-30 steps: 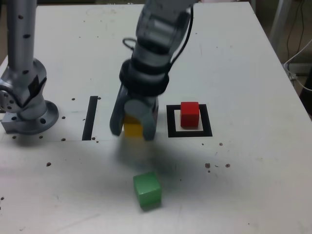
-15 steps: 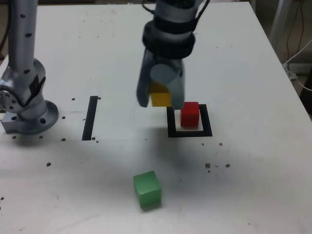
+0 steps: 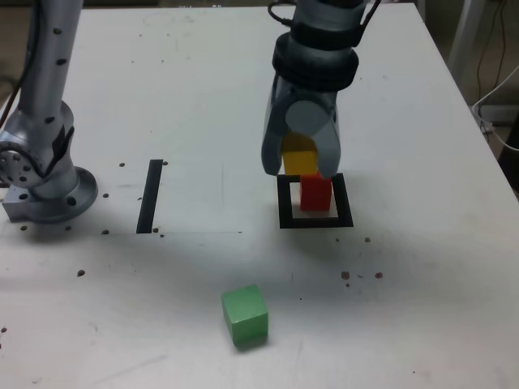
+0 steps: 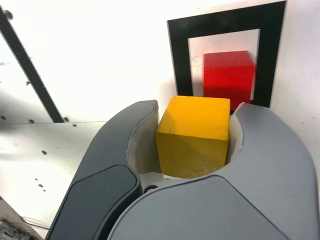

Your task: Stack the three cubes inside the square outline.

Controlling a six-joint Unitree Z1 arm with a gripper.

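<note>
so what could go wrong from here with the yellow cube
The yellow cube, held in the tool, looks off-centre from the red cube toward the exterior view's left; released there, it could tip off. Coming down, a finger might also knock the red cube out of the outline.

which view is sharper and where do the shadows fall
Exterior view: fairly soft overall; a faint shadow of the arm lies on the table below the square outline, toward the green cube. Wrist view: the yellow cube in the jaws is crisp, the red cube slightly blurred, shadowing the outline's white centre beside it.
</note>
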